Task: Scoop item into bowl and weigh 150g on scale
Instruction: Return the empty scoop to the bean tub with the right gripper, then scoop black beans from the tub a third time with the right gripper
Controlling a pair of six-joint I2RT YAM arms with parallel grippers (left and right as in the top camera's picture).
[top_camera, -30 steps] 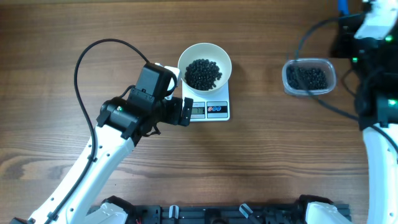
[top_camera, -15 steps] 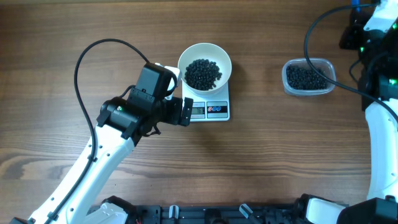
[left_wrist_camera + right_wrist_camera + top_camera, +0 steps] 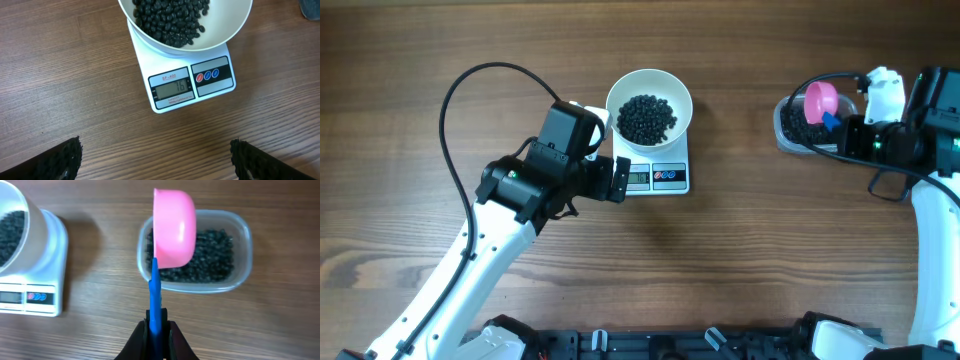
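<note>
While the overhead view takes in the whole table, only it shows both arms at once: the left arm reaching from the near left, the right arm at the far right. The scale lies at far centre with the bowl on its far half. The left wrist view shows the display lit, though its digits are hard to read. The tub stands well to the right of the scale. The right wrist view shows dark beans inside the tub, and the pink scoop above its left part; whether the scoop is loaded I cannot tell. More beans heap in the bowl.

The left gripper sits just left of the scale, fingers spread wide, holding and touching nothing. The right gripper is pressed tight on the scoop's blue handle.
</note>
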